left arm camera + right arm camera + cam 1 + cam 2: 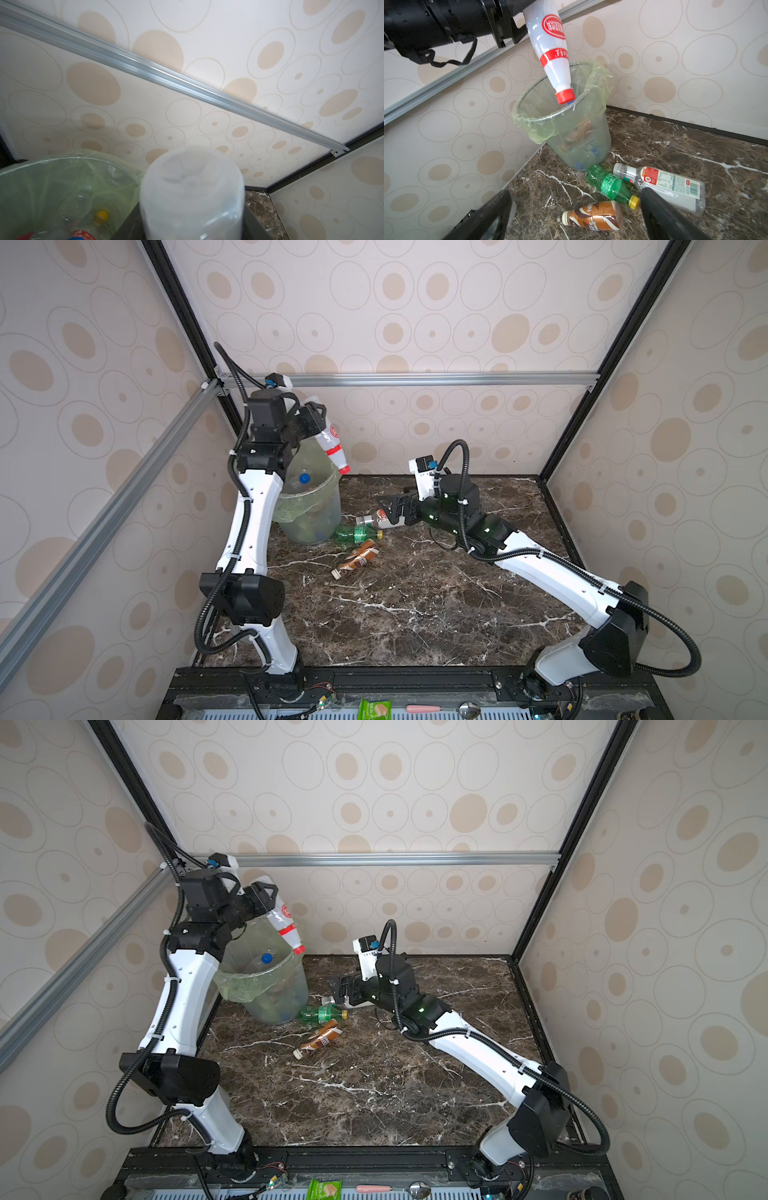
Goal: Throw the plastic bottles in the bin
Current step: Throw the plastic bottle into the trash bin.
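Where the bin (pixel 291 510) stands, three bottles (pixel 357 534) lie near.

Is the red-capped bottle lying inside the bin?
No, the left hand holds the red-capped bottle cap down in the air, near the rim of the bin.

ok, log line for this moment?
left hand: grips red-capped bottle, cap down, by bin rim | right hand: open, high above clear bottle | table: also green bottle, brown bottle
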Robot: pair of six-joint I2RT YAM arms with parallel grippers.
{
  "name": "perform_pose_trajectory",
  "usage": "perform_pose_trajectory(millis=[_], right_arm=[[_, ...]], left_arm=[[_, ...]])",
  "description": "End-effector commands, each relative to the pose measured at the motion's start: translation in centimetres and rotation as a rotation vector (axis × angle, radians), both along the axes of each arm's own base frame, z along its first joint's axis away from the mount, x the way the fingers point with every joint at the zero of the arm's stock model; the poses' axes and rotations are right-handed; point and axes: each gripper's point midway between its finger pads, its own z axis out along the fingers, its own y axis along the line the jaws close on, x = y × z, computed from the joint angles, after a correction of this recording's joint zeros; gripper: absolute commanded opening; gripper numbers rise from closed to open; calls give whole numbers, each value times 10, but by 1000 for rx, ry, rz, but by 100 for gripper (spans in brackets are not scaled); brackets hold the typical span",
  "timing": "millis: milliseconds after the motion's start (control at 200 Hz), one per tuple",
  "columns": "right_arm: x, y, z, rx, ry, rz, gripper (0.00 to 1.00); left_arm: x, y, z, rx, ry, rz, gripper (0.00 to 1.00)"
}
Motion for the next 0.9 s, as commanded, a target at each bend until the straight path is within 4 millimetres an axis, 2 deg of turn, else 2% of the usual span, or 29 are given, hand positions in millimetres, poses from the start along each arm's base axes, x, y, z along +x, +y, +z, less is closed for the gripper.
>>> perform_pose_trajectory(millis=[0, 115, 265, 350, 460, 585, 670, 790, 865, 895], right_arm=[[-3, 11, 16, 16, -44, 33, 99], [-5, 14, 19, 18, -59, 43, 100], [-5, 16, 20, 17, -67, 51, 99], [-6, 17, 19, 16, -68, 54, 99], [-7, 15, 21, 17, -76, 54, 99], [-8, 13, 23, 11, -85, 51, 99], [-8, 12, 22, 3, -84, 48, 99], [-9, 11, 19, -2, -78, 46, 99], [-9, 10, 16, -7, -74, 45, 99], [-9, 10, 15, -8, -71, 45, 99]], left_arm=[[-31, 30, 55, -8, -117, 72, 53], [-49, 52, 77, 15, -175, 138, 53], [-72, 61, 99, 48, -254, 192, 53], [-78, 63, 102, 60, -269, 206, 53], [-77, 67, 96, 73, -261, 225, 53], [-65, 70, 75, 81, -221, 228, 53], [-49, 74, 47, 85, -164, 237, 53], [-18, 77, -18, 97, -5, 234, 59], [0, 81, -60, 125, 120, 236, 72], [5, 85, -69, 142, 160, 250, 77]])
